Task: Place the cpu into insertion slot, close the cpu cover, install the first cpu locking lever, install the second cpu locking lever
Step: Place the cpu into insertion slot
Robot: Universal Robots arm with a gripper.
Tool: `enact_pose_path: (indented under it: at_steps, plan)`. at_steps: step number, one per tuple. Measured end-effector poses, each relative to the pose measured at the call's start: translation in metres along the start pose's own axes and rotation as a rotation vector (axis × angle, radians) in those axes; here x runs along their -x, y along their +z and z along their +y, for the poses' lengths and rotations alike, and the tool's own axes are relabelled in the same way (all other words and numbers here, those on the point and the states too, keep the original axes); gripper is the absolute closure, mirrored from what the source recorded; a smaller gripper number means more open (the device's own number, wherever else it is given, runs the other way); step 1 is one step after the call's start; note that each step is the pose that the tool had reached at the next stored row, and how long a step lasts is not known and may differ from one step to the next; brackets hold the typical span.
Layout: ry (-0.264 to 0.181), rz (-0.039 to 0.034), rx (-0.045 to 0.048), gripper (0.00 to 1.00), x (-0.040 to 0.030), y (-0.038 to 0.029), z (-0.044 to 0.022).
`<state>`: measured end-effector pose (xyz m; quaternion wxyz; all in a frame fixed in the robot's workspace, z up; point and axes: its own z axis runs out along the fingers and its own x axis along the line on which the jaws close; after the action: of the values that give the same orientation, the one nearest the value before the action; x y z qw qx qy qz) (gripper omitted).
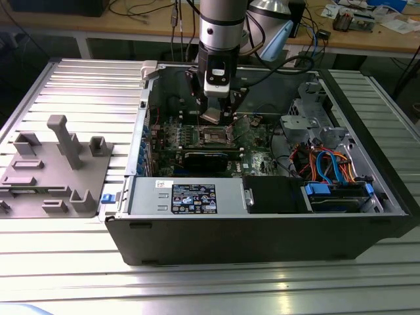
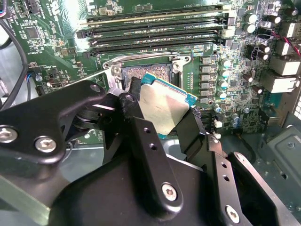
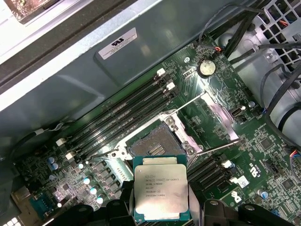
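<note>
Fingers (image 2: 193, 129) clamp the cpu (image 3: 161, 192) by its edges, held just above & a bit short of the open slot (image 3: 157, 145). Risk: cpu looks tilted, so a skewed drop cd seat it crooked or damage the slot.

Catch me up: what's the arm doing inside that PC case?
The gripper is shut on the cpu, gripping it by two opposite edges and holding it above the insertion slot on the green motherboard. The slot is bare and open; the cpu is not seated yet. The locking levers stick out from the slot, unlatched.
</note>
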<state>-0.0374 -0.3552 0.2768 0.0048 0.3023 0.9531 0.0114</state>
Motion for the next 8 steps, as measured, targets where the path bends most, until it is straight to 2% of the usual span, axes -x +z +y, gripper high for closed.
enact_pose_path:
  at_steps: [8]
  plan:
    - [0.006, -0.0008, -0.0010, 0.45, 0.0000, 0.0000, 0.0000]
